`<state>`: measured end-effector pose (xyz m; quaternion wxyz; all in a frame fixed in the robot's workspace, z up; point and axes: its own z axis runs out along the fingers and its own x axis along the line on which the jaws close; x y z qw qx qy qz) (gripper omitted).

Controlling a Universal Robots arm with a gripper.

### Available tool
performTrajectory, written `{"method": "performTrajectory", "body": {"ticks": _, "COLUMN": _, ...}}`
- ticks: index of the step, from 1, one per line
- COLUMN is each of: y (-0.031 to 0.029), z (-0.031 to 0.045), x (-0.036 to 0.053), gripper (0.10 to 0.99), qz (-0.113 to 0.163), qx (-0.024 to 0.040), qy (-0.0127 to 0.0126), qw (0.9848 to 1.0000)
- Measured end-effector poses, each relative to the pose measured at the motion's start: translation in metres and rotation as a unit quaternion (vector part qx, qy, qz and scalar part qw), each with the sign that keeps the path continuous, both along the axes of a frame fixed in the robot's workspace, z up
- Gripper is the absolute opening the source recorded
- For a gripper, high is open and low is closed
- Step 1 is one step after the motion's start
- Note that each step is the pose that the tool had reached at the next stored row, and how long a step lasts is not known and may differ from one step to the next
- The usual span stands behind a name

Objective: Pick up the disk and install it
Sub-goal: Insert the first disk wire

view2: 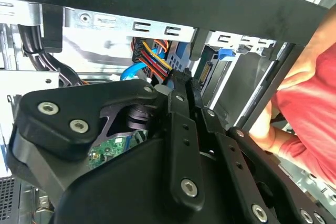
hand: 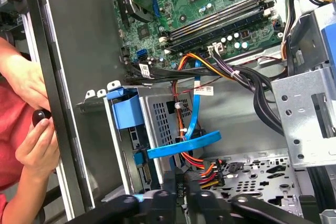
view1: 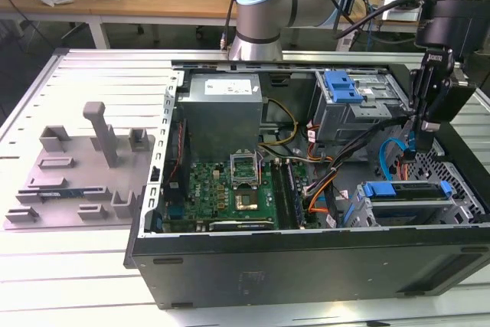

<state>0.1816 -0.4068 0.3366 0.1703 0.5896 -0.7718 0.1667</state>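
Note:
The disk (view1: 404, 191), with its blue carrier frame, lies in the metal drive cage (view1: 459, 203) at the near corner of the open computer case, on the exterior view's right. The first wrist view looks down on the blue frame (hand: 126, 109) in the cage. My gripper (view1: 412, 148) hangs just behind the cage, among the cables. In both wrist views its fingertips (hand: 178, 195) (view2: 178, 78) are at the black connector of the red, orange and yellow power cable (hand: 209, 171), and they are still closing on it. A flat blue data cable (hand: 195, 139) crosses just beyond.
A person's hands (hand: 37, 129) hold a small black knob at the case's outer wall, and a red sleeve (view2: 310, 114) is close by. Inside are the motherboard (view1: 230, 189), the power supply (view1: 222, 109) and an upper cage (view1: 352, 105). A grey fixture (view1: 84, 166) lies on the table.

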Motion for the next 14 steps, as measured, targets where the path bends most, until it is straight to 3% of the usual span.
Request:
{"method": "performTrajectory", "body": {"ticks": 1, "y": 0.0, "z": 0.0, "x": 0.0, "gripper": 0.169, "qz": 0.0, "qx": -0.0007, "qy": 0.0, "qw": 1.0}}
{"method": "performTrajectory", "body": {"ticks": 10, "y": -0.0001, "z": -0.0001, "x": -0.0002, "gripper": 0.169, "qz": 0.0, "qx": -0.0011, "qy": 0.0, "qw": 1.0}}
{"method": "performTrajectory", "body": {"ticks": 14, "y": -0.0022, "z": 0.006, "x": -0.0005, "gripper": 0.169, "qz": 0.0, "qx": -0.0001, "qy": -0.0009, "qw": 1.0}}
